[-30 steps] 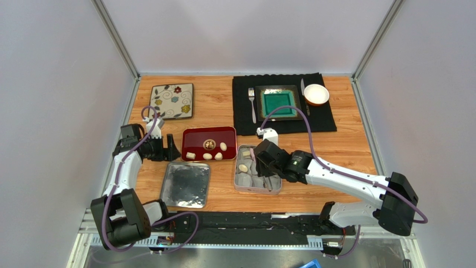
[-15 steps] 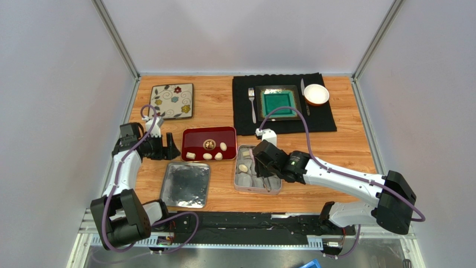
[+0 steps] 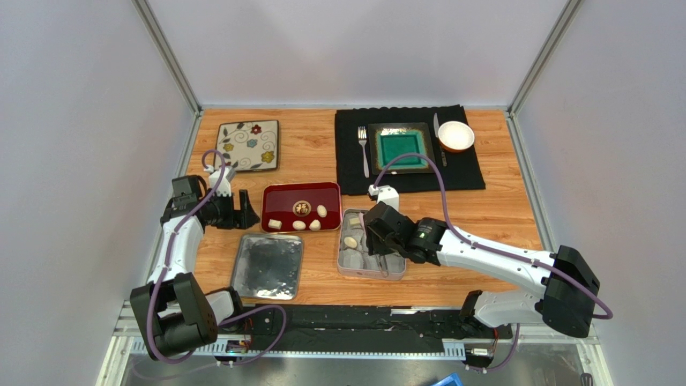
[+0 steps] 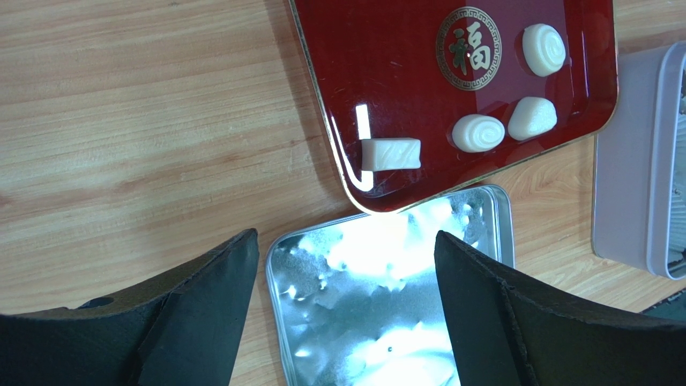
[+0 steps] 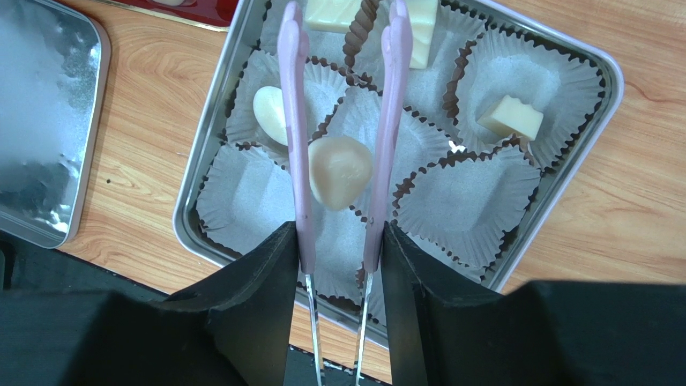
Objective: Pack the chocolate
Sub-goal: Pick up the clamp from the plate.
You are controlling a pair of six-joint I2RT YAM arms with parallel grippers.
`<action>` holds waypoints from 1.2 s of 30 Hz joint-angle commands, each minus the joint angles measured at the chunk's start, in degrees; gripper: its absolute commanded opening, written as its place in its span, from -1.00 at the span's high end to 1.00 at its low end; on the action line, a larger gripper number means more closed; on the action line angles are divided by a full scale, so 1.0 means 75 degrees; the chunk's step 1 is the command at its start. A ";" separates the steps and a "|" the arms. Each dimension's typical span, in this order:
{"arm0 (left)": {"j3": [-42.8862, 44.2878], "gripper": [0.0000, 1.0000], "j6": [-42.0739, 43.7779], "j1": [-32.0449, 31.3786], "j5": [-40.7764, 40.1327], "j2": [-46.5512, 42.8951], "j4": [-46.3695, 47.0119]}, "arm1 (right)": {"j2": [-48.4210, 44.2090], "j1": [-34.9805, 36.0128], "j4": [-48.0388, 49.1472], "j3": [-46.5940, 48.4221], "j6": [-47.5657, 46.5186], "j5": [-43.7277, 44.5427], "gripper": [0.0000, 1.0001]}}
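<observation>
One chocolate (image 5: pixel 340 170) seen between tips of pink tongs (image 5: pixel 296 121), over tin's (image 5: pixel 605 80) middle paper cup (image 5: pixel 415 149); pinched or resting cannot be told. Right jaws clamped partway shut on tongs. Tongs best eased apart slowly, lifted straight, cup undisturbed. Four chocolates waiting on red tray (image 4: pixel 386 80) beside tin. Left jaws wide, empty.

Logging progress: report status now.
Left gripper open, empty. Right gripper shut on pink tongs, beige chocolate between their arms over the tin. Nothing blocking.
</observation>
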 commanded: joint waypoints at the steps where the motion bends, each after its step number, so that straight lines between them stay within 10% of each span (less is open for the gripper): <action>1: 0.0293 -0.77 0.0041 0.0038 0.0157 -0.0204 -0.0071 | -0.0053 0.0026 0.0321 -0.0034 0.0180 0.0179 0.12; 26: 0.0387 -0.75 -0.0053 0.0038 0.0707 -0.0286 -0.0212 | 0.0625 0.0481 0.1023 0.0762 -0.0218 -0.0512 0.31; 36: 0.0902 -0.85 -0.0367 0.0014 0.5644 0.0017 -0.0798 | 0.1551 0.0858 0.2031 0.2005 -0.0641 -0.2759 0.33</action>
